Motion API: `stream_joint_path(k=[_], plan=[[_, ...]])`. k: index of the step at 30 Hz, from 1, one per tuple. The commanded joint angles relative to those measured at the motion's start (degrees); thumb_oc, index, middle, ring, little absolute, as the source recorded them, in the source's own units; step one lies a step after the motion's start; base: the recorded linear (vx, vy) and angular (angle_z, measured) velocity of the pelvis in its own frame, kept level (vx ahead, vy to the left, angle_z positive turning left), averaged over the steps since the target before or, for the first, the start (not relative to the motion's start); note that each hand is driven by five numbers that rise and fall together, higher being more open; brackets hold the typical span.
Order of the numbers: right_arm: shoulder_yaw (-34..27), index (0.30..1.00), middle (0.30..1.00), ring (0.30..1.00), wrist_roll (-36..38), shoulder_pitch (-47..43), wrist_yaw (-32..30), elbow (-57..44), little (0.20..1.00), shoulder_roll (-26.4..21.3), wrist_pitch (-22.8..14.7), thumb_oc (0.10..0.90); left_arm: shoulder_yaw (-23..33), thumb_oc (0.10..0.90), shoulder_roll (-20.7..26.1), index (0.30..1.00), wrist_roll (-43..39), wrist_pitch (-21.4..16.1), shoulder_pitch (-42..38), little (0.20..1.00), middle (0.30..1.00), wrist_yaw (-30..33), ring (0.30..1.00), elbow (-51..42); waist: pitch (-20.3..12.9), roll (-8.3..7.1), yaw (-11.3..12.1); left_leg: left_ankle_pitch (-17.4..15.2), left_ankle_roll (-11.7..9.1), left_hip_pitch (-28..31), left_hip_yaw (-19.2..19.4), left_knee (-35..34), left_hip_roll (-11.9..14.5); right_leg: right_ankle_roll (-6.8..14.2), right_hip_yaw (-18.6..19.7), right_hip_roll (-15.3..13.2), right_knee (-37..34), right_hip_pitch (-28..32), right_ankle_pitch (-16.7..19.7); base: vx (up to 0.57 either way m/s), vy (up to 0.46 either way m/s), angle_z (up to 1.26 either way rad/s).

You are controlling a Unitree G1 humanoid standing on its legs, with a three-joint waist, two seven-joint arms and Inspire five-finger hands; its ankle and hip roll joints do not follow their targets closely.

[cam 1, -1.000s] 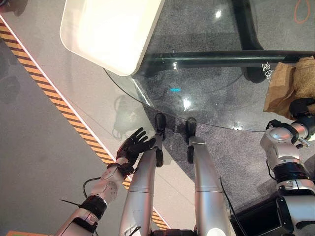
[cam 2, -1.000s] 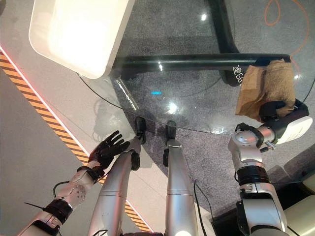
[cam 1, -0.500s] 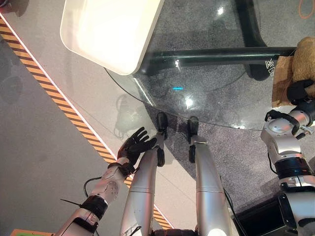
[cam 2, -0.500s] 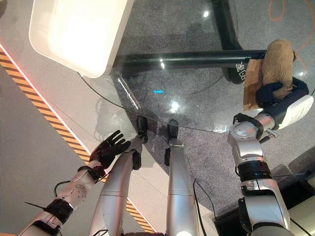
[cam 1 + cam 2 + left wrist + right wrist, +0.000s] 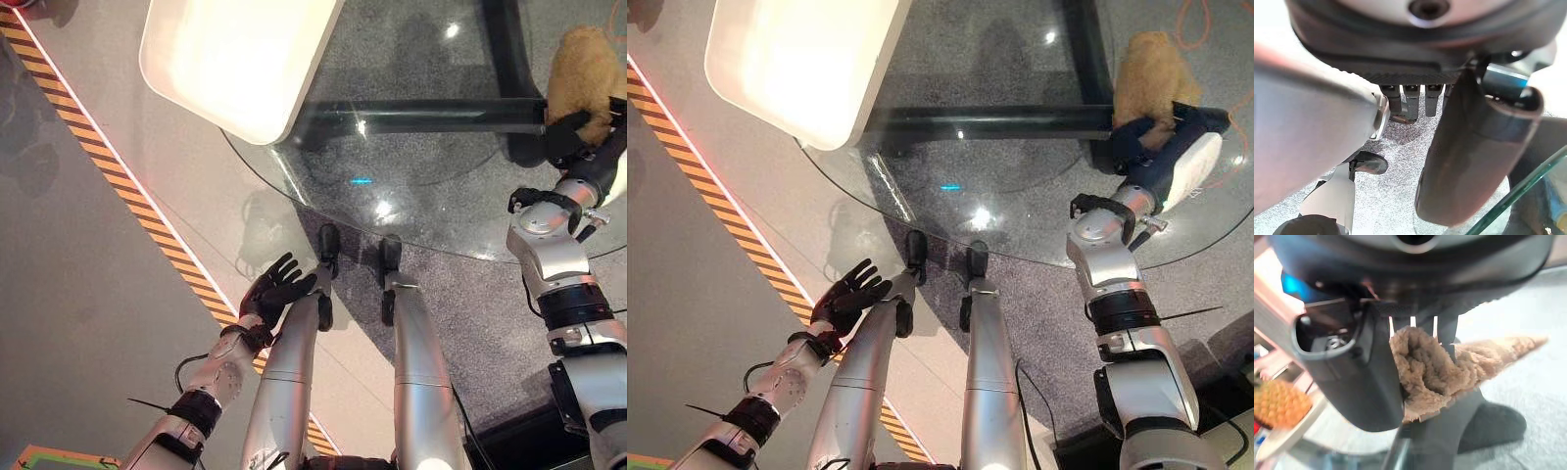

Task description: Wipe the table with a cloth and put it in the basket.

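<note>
A tan fluffy cloth [image 5: 1151, 70] is bunched up in my right hand [image 5: 1138, 147], which is shut on it over the far right part of the round glass table [image 5: 431, 201]. In the right wrist view the cloth [image 5: 1425, 374] is squeezed between the thumb [image 5: 1352, 377] and the curled fingers, with one corner hanging loose. A white rounded basket [image 5: 235, 59] stands at the table's far left. My left hand [image 5: 274, 292] hangs open, fingers spread, below the table's near edge; its thumb [image 5: 1474, 147] fills much of the left wrist view.
The table's black base bar [image 5: 421, 113] shows through the glass. A yellow-and-black striped line [image 5: 118, 186] crosses the floor on the left. An orange cable [image 5: 1205, 20] lies at the far right. A pineapple-like thing [image 5: 1278, 406] sits on a surface beyond my right hand.
The cloth was already bunched in my right hand; now the hand has carried it farther away. The camera shifted slightly. My left hand stayed put.
</note>
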Motion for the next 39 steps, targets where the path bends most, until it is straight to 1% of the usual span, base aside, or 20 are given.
stream_joint_path(k=[1,2,3,5,6,8,10,12,16,17,21,25,30,34,39], plan=[[2.67,0.3,0.3,0.3,-4.13,-1.32,6.69,-5.71,0.2,-3.46,-1.68,0.1,-3.58,0.8,-4.12,0.9,2.08,1.75,10.34,0.9,0.9,-2.53,0.9,0.89,-1.31,3.06,-0.46,-7.88,0.9,0.15,-3.53,5.9,-1.96,-0.97,-2.98,3.11,-8.26,1.43,6.07,0.0,0.0,0.0],[3.37,0.3,0.3,0.3,-4.19,-1.19,9.94,-6.03,0.2,-2.68,-2.47,0.1,-3.28,0.8,-4.27,0.9,2.4,1.57,10.52,0.9,0.9,-3.08,0.9,1.36,-1.31,3.03,-0.35,-8.06,0.89,0.11,-3.56,6.16,-2.02,-0.94,-3.12,3.06,-8.15,1.42,6.05,0.08,0.016,0.01],[4.0,0.3,0.3,0.3,-4.27,-0.44,10.94,-6.19,0.2,-2.24,-2.52,0.1,-3.47,0.8,-4.36,0.9,2.53,1.46,11.4,0.9,0.9,-3.33,0.9,1.64,-1.31,3.08,-0.23,-9.78,0.7,1.86,-3.91,6.55,-2.08,-0.67,-2.91,3.27,-7.6,3.01,4.4,0.06,0.016,0.03],[6.17,0.3,0.3,0.3,-4.44,-0.35,15.28,-7.57,0.2,-1.15,-2.96,0.1,-2.66,0.8,-4.6,0.9,3.31,1.65,11.39,0.9,0.9,-3.88,0.9,1.87,-1.31,3.03,-0.1,-9.6,0.72,1.62,-3.7,6.58,-2.05,-0.81,-2.97,3.28,-7.58,2.83,4.37,0.02,0.009,0.01],[6.98,0.3,0.3,0.3,-3.51,-0.03,18.38,-8.64,0.2,-0.56,-2.79,0.1,-2.38,0.8,-4.55,0.9,3.55,1.62,11.49,0.9,0.9,-4.15,0.9,1.93,-1.31,2.97,-0.02,-9.58,0.68,1.59,-3.69,6.57,-2.07,-0.81,-3.01,3.31,-7.47,2.75,4.32,0.0,0.0,0.0],[7.64,0.3,0.3,0.3,-2.88,0.35,19.99,-9.24,0.2,0.09,-2.6,0.1,-2.36,0.8,-4.56,0.9,3.61,1.39,11.55,0.9,0.9,-4.4,0.9,2.2,-1.31,2.92,-0.01,-9.49,0.62,1.53,-3.7,6.54,-2.08,-0.79,-3.07,3.29,-7.4,2.69,4.34,0.0,0.0,0.0],[9.46,0.3,0.3,0.3,-0.23,1.88,24.47,-10.72,0.2,2.27,-3.47,0.1,-1.71,0.8,-4.95,0.9,4.31,0.98,11.77,0.9,0.9,-5.23,0.9,2.73,-1.31,2.8,0.05,-9.32,0.58,1.54,-3.67,6.38,-2.14,-0.77,-3.21,3.24,-7.19,2.57,4.28,0.0,0.0,0.0],[10.52,0.3,0.3,0.3,-0.1,2.83,27.67,-11.33,0.2,3.55,-3.99,0.1,-1.45,0.8,-5.11,0.9,4.61,0.95,11.72,0.9,0.9,-5.43,0.9,2.72,-1.31,2.68,0.01,-9.2,0.57,1.62,-3.58,6.26,-2.1,-0.81,-3.2,3.23,-7.17,2.55,4.25,0.0,0.0,0.0],[13.41,0.3,0.3,0.3,1.58,4.65,33.28,-13.56,0.2,6.15,-6.07,0.1,-1.71,0.8,-5.48,0.9,4.84,0.45,11.79,0.9,0.9,-5.18,0.9,2.34,-1.31,2.63,0.01,-8.92,0.57,1.51,-3.51,5.98,-2.19,-0.84,-3.31,3.21,-7.2,2.34,4.31,0.0,0.006,0.01],[14.69,0.3,0.3,0.3,2.33,5.59,36.35,-15.09,0.2,7.33,-7.15,0.1,-1.73,0.8,-5.65,0.9,5.11,0.34,11.84,0.9,0.9,-4.97,0.9,2.18,-1.31,2.59,-0.04,-8.83,0.54,1.45,-3.43,5.9,-2.2,-0.84,-3.29,3.17,-7.31,2.24,4.38,-0.01,0.021,0.04],[16.98,0.3,0.3,0.3,4.07,6.92,41.42,-17.81,0.2,9.35,-9.03,0.1,-2.04,0.8,-5.86,0.9,4.8,0.37,11.48,0.9,0.9,-4.27,0.9,1.94,-1.31,2.35,-0.2,-8.7,0.47,1.37,-3.35,5.93,-2.26,-0.71,-3.24,3.24,-7.21,2.08,4.47,0.0,0.017,0.03],[18.68,0.3,0.3,0.3,5.59,7.86,44.33,-20.19,0.2,9.95,-10.39,0.1,-2.44,0.8,-5.62,0.9,4.36,0.96,11.29,0.9,0.9,-3.48,0.9,0.98,-1.31,2.24,-0.26,-8.59,0.48,1.23,-3.25,5.93,-2.24,-0.64,-3.21,3.31,-7.21,1.91,4.58,0.0,0.005,0.03],[20.97,0.3,0.3,0.3,6.34,7.93,46.69,-23.07,0.2,10.16,-10.74,0.1,-3.18,0.8,-5.31,0.9,3.7,1.26,10.91,0.9,0.9,-2.81,0.9,0.37,-1.31,2.16,-0.28,-8.38,0.5,1.15,-3.15,5.87,-2.24,-0.55,-3.19,3.36,-7.35,1.8,4.82,0.0,0.008,0.04],[22.29,0.3,0.3,0.3,6.89,7.27,46.36,-23.66,0.2,10.3,-11.36,0.1,-3.82,0.8,-4.88,0.9,3.2,1.49,10.53,0.9,0.9,-2.13,0.9,-0.03,-1.31,2.14,-0.12,-8.31,0.48,1.11,-3.28,5.87,-2.32,-0.5,-3.27,3.38,-7.48,1.82,4.94,0.0,-0.006,0.04],[22.03,0.3,0.3,0.3,7.93,7.26,43.62,-22.83,0.2,10.3,-12.18,0.1,-3.93,0.8,-4.72,0.9,2.75,1.49,10.18,0.9,0.9,-1.89,0.9,0.05,-1.31,2.09,-0.15,-8.38,0.56,1.03,-3.21,6.08,-2.19,-0.52,-3.37,3.31,-7.25,1.67,5.0,0.0,-0.002,0.01]])
